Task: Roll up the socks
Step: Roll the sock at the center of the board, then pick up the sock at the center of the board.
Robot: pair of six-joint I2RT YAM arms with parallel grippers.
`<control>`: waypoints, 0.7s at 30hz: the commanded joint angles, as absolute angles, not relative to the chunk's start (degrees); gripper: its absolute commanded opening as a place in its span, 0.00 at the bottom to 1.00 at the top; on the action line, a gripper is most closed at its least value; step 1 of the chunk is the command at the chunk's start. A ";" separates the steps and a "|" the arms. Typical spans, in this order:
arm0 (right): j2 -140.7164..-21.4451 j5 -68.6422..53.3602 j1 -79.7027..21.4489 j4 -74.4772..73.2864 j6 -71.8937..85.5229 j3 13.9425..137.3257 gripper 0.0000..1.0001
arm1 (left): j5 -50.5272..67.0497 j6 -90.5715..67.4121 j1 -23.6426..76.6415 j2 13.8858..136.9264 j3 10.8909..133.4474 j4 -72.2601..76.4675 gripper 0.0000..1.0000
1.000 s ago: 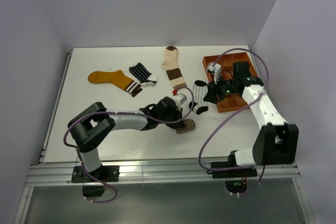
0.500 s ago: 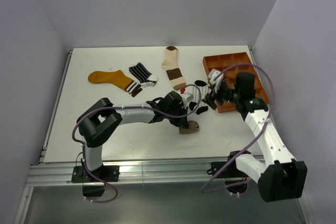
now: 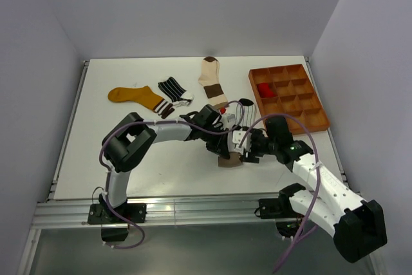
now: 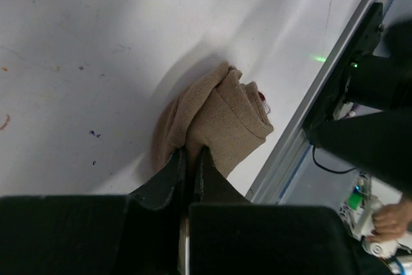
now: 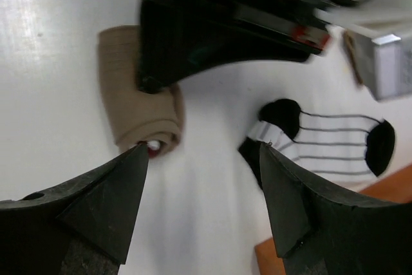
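Note:
A taupe sock (image 3: pixel 230 161), rolled into a bundle, lies at the table's front middle. My left gripper (image 3: pixel 223 149) is shut on it; in the left wrist view the fingers (image 4: pixel 174 165) pinch a fold of the roll (image 4: pixel 222 117). My right gripper (image 3: pixel 248 149) is open and empty just right of the roll, its jaws wide apart (image 5: pixel 201 152), with the roll's end (image 5: pixel 132 104) by the left finger. The white pinstriped sock (image 3: pixel 243 111) (image 5: pixel 325 140) lies flat behind. A red sock (image 3: pixel 264 88) sits in the tray. The mustard (image 3: pixel 134 96), black-white striped (image 3: pixel 172 87) and cream-and-brown (image 3: pixel 211 79) socks lie flat at the back.
The brown compartmented tray (image 3: pixel 290 67) stands at the back right; its corner shows in the right wrist view (image 5: pixel 273 259). The table's front rail (image 4: pixel 302 127) runs close to the roll. Walls stand on three sides.
My right arm has swung from the tray down and left to the taupe roll, leaving the red sock in the tray. My left gripper has stayed shut on the roll.

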State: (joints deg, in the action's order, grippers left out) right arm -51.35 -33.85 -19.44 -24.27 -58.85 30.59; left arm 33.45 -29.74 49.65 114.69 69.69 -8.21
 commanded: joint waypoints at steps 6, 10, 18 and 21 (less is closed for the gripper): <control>-50.01 -29.18 -28.29 -21.09 -61.00 25.49 0.78 | 33.40 -28.74 49.31 122.07 68.55 -22.23 0.00; -49.22 -28.31 -30.76 -21.54 -60.82 25.05 0.78 | 33.48 -28.39 49.22 122.87 70.31 -23.73 0.00; -51.15 -24.79 -36.82 -20.83 -60.12 23.91 0.79 | 33.84 -28.39 49.13 124.01 71.81 -24.96 0.00; -52.29 -22.86 -38.93 -19.78 -60.03 23.73 0.79 | 34.19 -28.30 49.13 124.45 72.51 -25.31 0.00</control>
